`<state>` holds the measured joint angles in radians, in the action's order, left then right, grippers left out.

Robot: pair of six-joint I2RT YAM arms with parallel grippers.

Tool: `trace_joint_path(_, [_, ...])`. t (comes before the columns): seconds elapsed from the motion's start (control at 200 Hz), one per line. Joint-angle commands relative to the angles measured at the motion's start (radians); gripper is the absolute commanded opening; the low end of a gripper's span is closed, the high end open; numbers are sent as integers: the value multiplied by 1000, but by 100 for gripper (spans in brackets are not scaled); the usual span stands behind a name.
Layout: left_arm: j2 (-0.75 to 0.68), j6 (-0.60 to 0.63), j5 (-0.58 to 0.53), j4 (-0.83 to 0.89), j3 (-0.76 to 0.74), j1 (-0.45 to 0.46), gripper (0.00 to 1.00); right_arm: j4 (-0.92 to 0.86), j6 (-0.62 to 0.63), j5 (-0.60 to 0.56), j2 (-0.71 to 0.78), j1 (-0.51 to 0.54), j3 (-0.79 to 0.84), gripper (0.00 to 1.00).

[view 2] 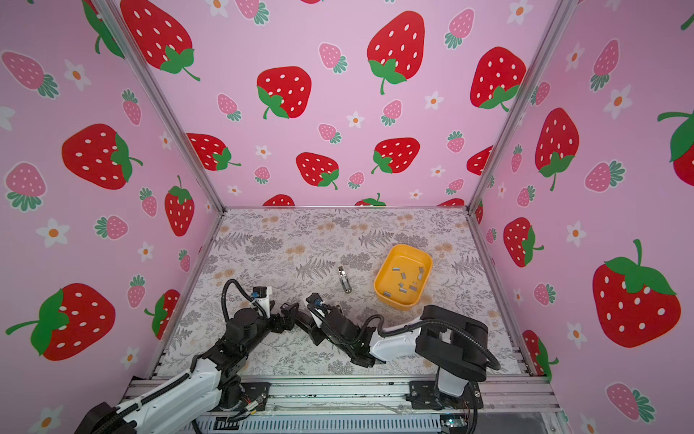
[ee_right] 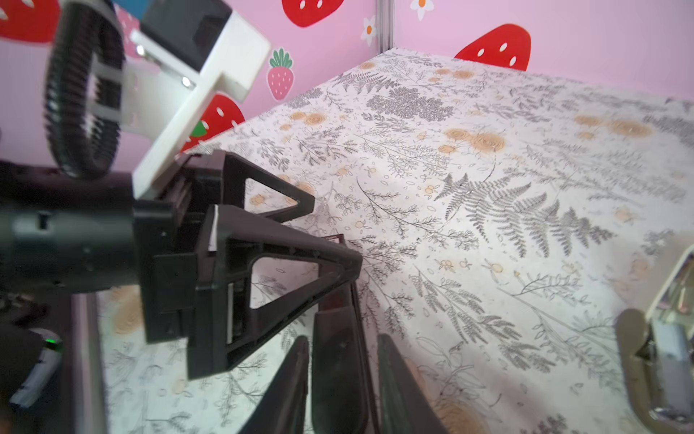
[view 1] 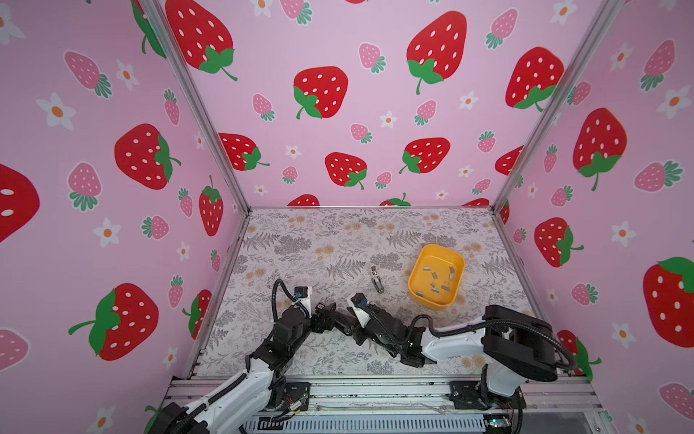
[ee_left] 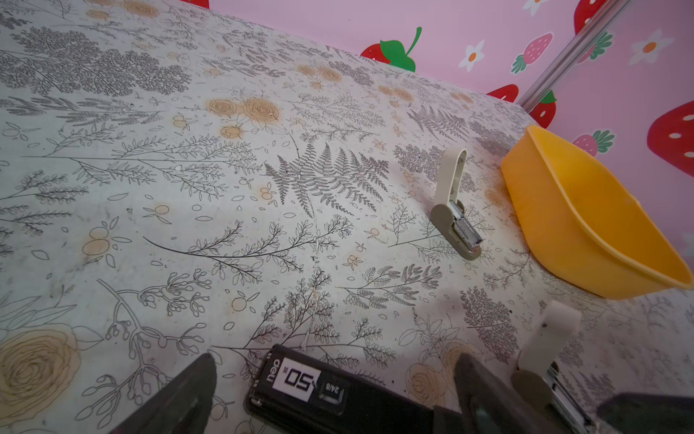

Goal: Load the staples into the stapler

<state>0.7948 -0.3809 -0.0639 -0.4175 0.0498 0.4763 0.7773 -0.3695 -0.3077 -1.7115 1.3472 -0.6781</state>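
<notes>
While the staples [view 1: 437, 280] are sitting in the yellow tray [view 1: 422, 259] near the floral surface's [view 1: 319, 244] right edge, well apart, the left gripper [ee_left: 332, 364] is gaping around the black stapler [ee_left: 300, 383]. The right gripper's [ee_right: 342, 338] flanking it, grip unclear, with strawberry walls [view 1: 338, 94] surrounding.

Smooth yellow plastic tray [view 1: 430, 302], grey metal staples [view 1: 427, 268]

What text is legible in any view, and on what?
"deli": brand on the black stapler, left wrist view.
"50": white label on that stapler; the small character beside it is too small to read.
"24/": small marking next to the label; its last digit is blurred.
Nothing is readable on the yellow bin or elsewhere in either top view.
</notes>
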Motion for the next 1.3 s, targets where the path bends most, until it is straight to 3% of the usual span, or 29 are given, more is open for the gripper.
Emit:
trace_joint_path(0.0, [28,-24,-11,-83,15,7,99,-18,-12,-5,-97,0,-34,23])
trace_joint_path(0.26, [96,-95,-56,-147,-26,21,99,71,-121,1,-272,24,11,12])
trace_joint_path(0.465, [158,-92,-80,-170,1,51,99,92,-133,-34,-267,43,46,13])
trace_joint_path(0.665, [344,-93,-165,-314,3,114,98,165,-187,-122,-406,120,69,12])
trace_joint_path(0.78, [377,-92,-179,-357,3,124,98,186,-203,-145,-428,124,84,12])
trace_joint_path(0.91, [334,-82,-193,-290,33,128,98,158,-169,-163,-344,120,90,13])
trace_joint_path(1.016, [264,-79,-216,-166,82,125,99,-13,-122,-146,-223,85,9,15])
trace_joint_path(1.166, [172,-50,-171,21,189,103,99,-149,-66,-167,-15,67,-16,38])
trace_joint_path(1.296, [170,-15,-77,81,269,96,99,-234,-74,-195,138,33,33,50])
